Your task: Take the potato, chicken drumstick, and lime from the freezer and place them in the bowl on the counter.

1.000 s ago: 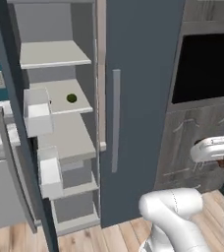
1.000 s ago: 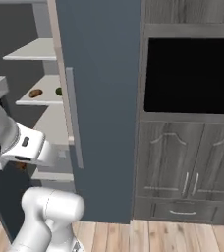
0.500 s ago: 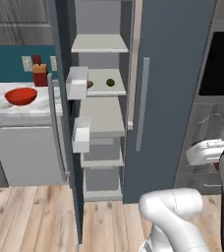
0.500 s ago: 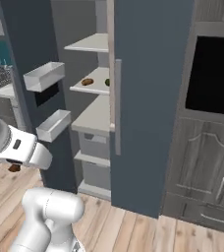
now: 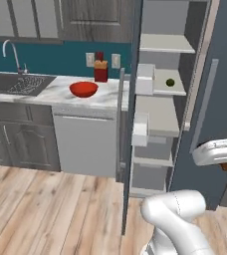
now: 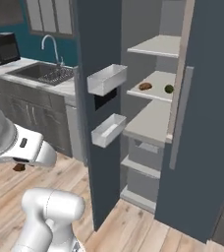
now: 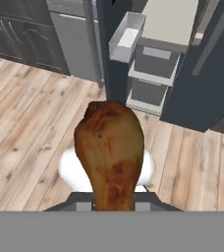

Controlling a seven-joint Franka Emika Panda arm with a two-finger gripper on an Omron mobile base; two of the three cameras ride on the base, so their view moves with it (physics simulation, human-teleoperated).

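Note:
The reddish-brown chicken drumstick (image 7: 110, 150) stands up in the hand view, with my gripper (image 7: 114, 205) shut on its narrow end above the wooden floor. It shows as a small brown bit under the hand (image 6: 19, 167). The freezer (image 6: 104, 44) is open. On its middle shelf lie the potato (image 6: 145, 86) and the dark green lime (image 6: 169, 89), which also shows from the left (image 5: 170, 82). The red bowl (image 5: 83, 89) sits on the marbled counter (image 5: 51, 95), left of the freezer door. The hand hangs low, well away from both shelf and bowl.
A sink (image 5: 21, 83) with a tap is set in the counter to the left. A red knife block stands behind the bowl. White door bins (image 6: 107, 78) jut from the open freezer door. A coffee machine (image 6: 5, 47) stands at the far left.
The whole picture has swung, so the base has moved: counter, sink and bowl have come into view left of the freezer. The drumstick stays held in the shut gripper.

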